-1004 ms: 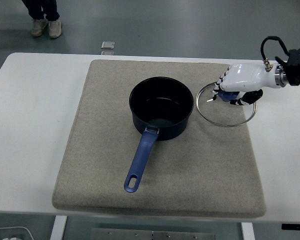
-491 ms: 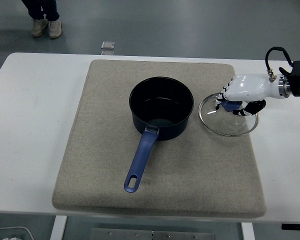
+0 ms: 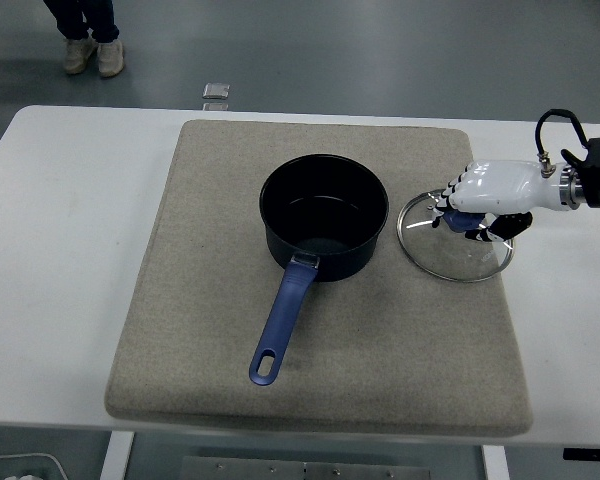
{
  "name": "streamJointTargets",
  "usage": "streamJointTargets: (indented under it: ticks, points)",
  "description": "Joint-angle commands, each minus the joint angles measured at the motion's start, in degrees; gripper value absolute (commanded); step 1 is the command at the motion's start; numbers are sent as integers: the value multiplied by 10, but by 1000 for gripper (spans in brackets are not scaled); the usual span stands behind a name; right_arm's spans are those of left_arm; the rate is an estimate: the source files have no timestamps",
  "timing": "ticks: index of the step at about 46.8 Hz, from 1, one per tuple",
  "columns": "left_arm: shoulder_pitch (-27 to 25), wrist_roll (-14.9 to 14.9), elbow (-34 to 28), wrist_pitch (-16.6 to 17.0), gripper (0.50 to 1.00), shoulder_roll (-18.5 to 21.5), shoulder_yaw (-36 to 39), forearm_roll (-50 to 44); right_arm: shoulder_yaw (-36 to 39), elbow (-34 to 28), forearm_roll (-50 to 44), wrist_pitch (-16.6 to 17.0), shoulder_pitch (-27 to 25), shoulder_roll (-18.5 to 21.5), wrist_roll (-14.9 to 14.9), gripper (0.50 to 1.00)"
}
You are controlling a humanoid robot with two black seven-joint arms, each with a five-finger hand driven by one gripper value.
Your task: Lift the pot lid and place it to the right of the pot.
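1. Pot [image 3: 324, 217]: dark blue saucepan, uncovered, sits mid grey mat [image 3: 180, 330] on the white table [image 3: 60, 250]; blue handle [image 3: 280, 328] points toward the near edge. Inside looks empty.
2. Glass lid [image 3: 457, 252]: already off the pot, now to the pot's right, near the mat's right edge, rim close to the pot wall but apart from it. Looks low and about flat, prob. resting on the mat or just above; can't tell for sure.
3. Right hand [image 3: 485, 198]: white, comes in from the right edge, fingers curled round the lid's blue knob [image 3: 465, 222], i.e. gripping the lid.
4. Left hand: not in view.
5. Progress, my read: lift done, carry to the right done, placement spot looks ok. Left to do: confirm lid is fully down, release the knob, pull the hand clear w/o dragging the lid.
6. A person's feet [image 3: 90, 52] at top left, well away from the work.
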Motion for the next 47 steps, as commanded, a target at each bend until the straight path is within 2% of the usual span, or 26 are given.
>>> streamJointTargets:
  ticks: [1, 3, 4, 5, 6, 7, 12, 27, 42, 47]
  points:
    - [0, 0, 0, 0, 1000, 0, 0, 0, 5, 1, 2, 0, -4, 3, 0, 500]
    - [0, 0, 0, 0, 1000, 0, 0, 0, 6, 1, 10, 2, -5, 3, 0, 500]
    - [0, 0, 0, 0, 1000, 0, 0, 0, 6, 0, 18, 4, -6, 4, 0, 545]
    - [0, 0, 0, 0, 1000, 0, 0, 0, 6, 0, 27, 6, -6, 4, 0, 699]
    - [0, 0, 0, 0, 1000, 0, 0, 0, 6, 0, 36, 6, -5, 4, 0, 794]
    - [0, -1, 0, 0, 1000, 0, 0, 0, 6, 0, 44, 7, -5, 3, 0, 831]
    - [0, -1, 0, 0, 1000, 0, 0, 0, 1, 0, 58, 10, -4, 2, 0, 909]
    - [0, 0, 0, 0, 1000, 0, 0, 0, 5, 0, 58, 11, 26, -11, 0, 909]
    - [0, 0, 0, 0, 1000, 0, 0, 0, 13, 0, 61, 30, 71, -11, 0, 909]
    - [0, 0, 0, 0, 1000, 0, 0, 0, 46, 0, 65, 29, 87, -10, 0, 909]
